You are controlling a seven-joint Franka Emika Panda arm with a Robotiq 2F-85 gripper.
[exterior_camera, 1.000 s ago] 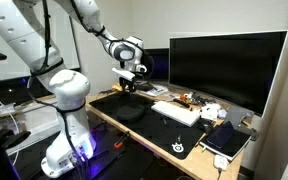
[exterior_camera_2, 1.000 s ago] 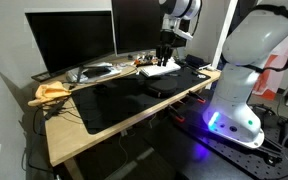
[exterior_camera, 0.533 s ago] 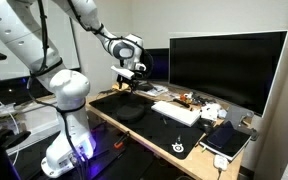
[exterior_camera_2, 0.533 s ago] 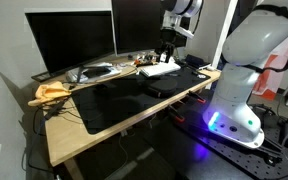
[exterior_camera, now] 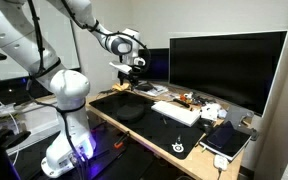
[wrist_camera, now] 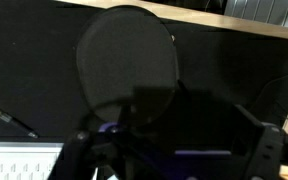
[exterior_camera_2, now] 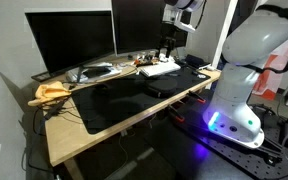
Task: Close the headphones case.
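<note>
The headphones case is a dark oval shell lying flat on the black desk mat. It shows in both exterior views and fills the upper middle of the wrist view. Its lid looks down, with no open gap visible. My gripper hangs well above the desk, over the back of the mat and apart from the case. In the dim wrist view the gripper has its fingers spread wide with nothing between them.
A white keyboard lies behind the case. A large monitor stands at the back of the desk. A tablet and small clutter sit at one end, a yellow cloth at the other.
My gripper has risen steadily away from the desk and the case. The case has not moved.
</note>
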